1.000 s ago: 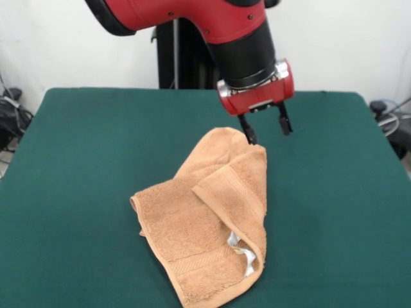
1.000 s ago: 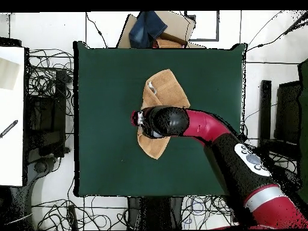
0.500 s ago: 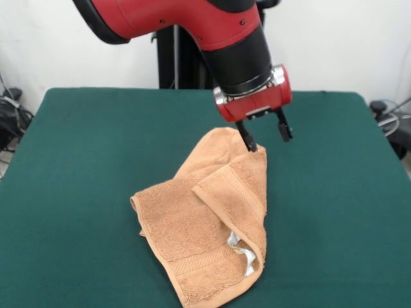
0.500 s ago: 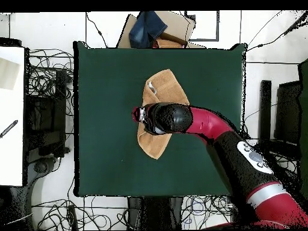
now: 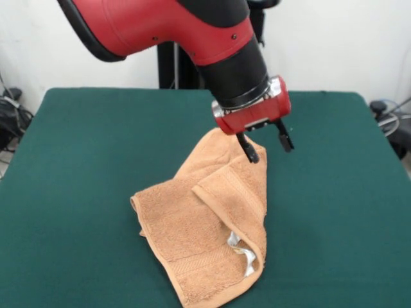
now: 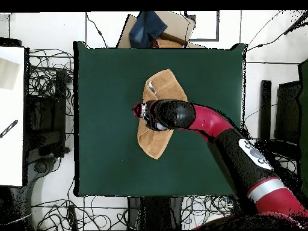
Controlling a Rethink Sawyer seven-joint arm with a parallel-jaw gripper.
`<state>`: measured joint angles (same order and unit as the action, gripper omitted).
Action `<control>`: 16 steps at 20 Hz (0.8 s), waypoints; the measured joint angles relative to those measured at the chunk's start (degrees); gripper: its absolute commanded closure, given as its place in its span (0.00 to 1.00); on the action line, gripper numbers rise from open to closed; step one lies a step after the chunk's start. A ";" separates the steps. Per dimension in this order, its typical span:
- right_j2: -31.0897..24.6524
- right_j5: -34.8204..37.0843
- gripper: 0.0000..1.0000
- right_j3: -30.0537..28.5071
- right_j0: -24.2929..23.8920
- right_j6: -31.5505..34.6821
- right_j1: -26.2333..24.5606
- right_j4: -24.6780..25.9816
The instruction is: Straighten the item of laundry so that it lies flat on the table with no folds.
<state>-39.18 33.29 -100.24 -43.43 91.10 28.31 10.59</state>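
Here, the gripper (image 5: 265,149) is seen spread open and empty, one finger poised at the towel's (image 5: 212,221) twelve o'clock corner. The towel is left crumpled near the middle of the table (image 5: 96,141), a flap doubled over toward four o'clock; nothing has been flattened yet. Since a second ago, the gripper has been lowered slightly.
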 measured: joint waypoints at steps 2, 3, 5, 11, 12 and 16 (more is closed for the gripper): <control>-0.26 0.00 0.00 0.59 -0.19 0.00 -0.82 0.00; -0.45 0.00 0.00 0.81 -0.28 0.00 -1.11 0.00; -0.83 -0.01 0.00 1.21 -0.49 0.00 -1.66 -0.01; -1.73 0.01 0.00 2.66 -1.26 0.00 -3.30 0.00; -1.79 0.06 0.00 2.78 -1.34 0.00 -3.39 0.00; -2.21 0.77 0.00 3.48 -1.67 0.00 -3.74 0.00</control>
<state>-41.38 34.07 -96.76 -45.10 91.10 24.57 10.59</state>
